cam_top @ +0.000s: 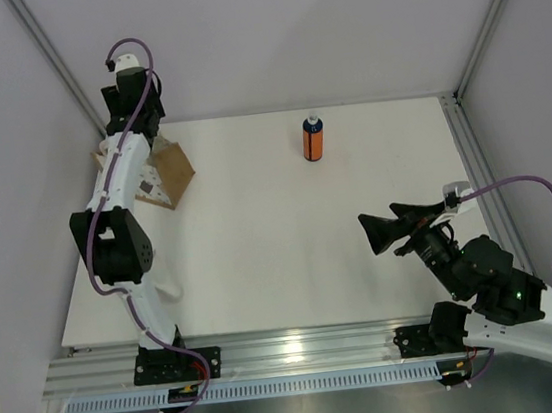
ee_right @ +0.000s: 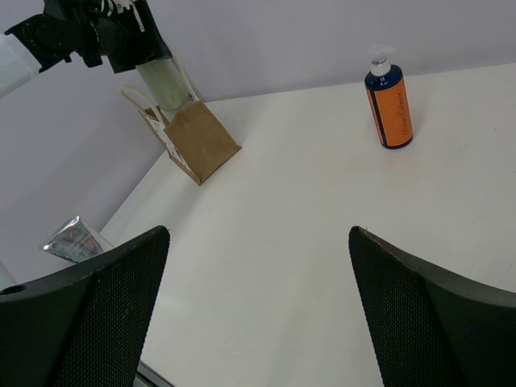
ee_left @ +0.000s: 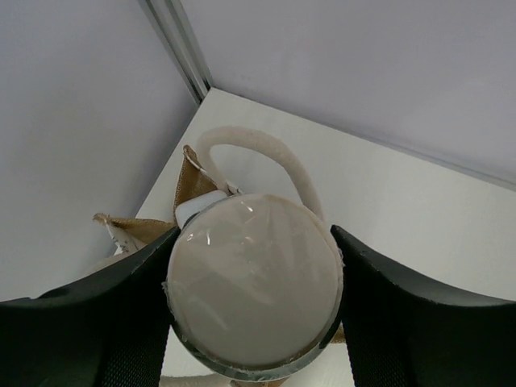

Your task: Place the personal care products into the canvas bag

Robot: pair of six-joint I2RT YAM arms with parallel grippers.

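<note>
The tan canvas bag [cam_top: 175, 171] stands at the table's far left, its cream handle [ee_left: 266, 153] looping up. My left gripper [cam_top: 139, 117] hangs over the bag's mouth, shut on the cream-white cylinder [ee_left: 254, 286], which it holds upright with its lower end at the handles [ee_right: 165, 81]. A white object [ee_left: 200, 208] shows inside the bag; I cannot tell what it is. The orange bottle with a dark blue cap [cam_top: 313, 138] stands alone at the table's back middle [ee_right: 389, 105]. My right gripper [cam_top: 370, 233] is open and empty above the table's right side [ee_right: 258, 232].
The white table [cam_top: 260, 239] ends at metal rails in front and on the right. Grey walls close in on the left and back, close to the bag [ee_right: 197, 137]. A silvery packet [ee_right: 74, 239] lies at the far left in the right wrist view.
</note>
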